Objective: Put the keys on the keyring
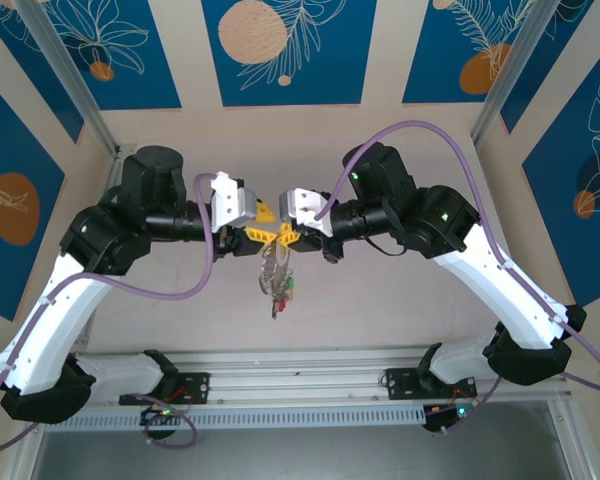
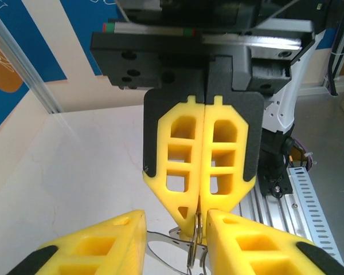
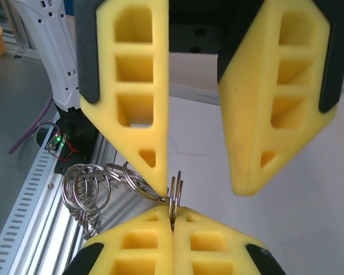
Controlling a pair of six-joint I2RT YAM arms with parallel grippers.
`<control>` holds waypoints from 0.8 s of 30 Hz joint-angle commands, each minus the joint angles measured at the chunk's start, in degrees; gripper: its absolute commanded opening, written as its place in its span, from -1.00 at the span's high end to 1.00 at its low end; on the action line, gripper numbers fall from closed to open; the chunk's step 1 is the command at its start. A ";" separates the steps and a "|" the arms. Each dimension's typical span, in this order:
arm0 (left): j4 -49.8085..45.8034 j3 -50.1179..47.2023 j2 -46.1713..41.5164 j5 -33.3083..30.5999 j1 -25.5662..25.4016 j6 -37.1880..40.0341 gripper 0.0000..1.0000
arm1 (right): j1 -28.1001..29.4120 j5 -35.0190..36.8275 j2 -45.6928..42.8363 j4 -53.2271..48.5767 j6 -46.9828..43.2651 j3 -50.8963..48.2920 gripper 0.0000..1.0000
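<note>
The keyring (image 3: 175, 193) hangs in mid-air, its wire pinched edge-on between the closed tips of the right gripper (image 3: 172, 220). The left gripper (image 3: 203, 192) meets it tip to tip, its 2 fingers partly apart astride the wire, 1 fingertip (image 3: 159, 186) against the loops. The keys (image 1: 278, 285) dangle below, above the table (image 1: 400, 310).

top: overhead, wide | wrists: close, opposed, sharing left claw (image 3: 203, 192), right claw (image 2: 196, 220)
</note>
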 commanded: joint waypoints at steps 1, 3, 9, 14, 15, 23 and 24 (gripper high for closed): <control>-1.84 1.21 0.43 -0.45 -0.53 1.39 0.35 | 0.45 -0.42 0.00 -0.10 -0.79 2.40 1.00; -1.69 0.87 0.44 -0.39 -0.59 1.41 0.37 | 0.56 -0.70 0.07 -0.01 -0.78 2.39 1.00; -2.10 0.80 0.61 -0.27 -0.82 1.66 0.53 | 0.53 -0.96 0.14 0.78 -0.84 2.34 1.00; -2.67 0.73 0.83 -0.22 -0.95 1.86 0.75 | 0.57 -1.19 0.09 1.04 -0.78 2.21 1.00; -2.73 0.66 0.85 -0.34 -0.89 1.85 0.76 | 0.51 -1.31 0.03 1.08 -0.77 2.21 1.00; -2.87 0.58 0.88 -0.36 -1.12 2.20 1.00 | 0.37 -1.50 -0.74 2.51 -0.22 1.55 1.00; -2.90 0.51 0.88 -0.28 -1.19 2.24 1.00 | 0.42 -1.58 -0.86 2.83 -0.09 1.45 1.00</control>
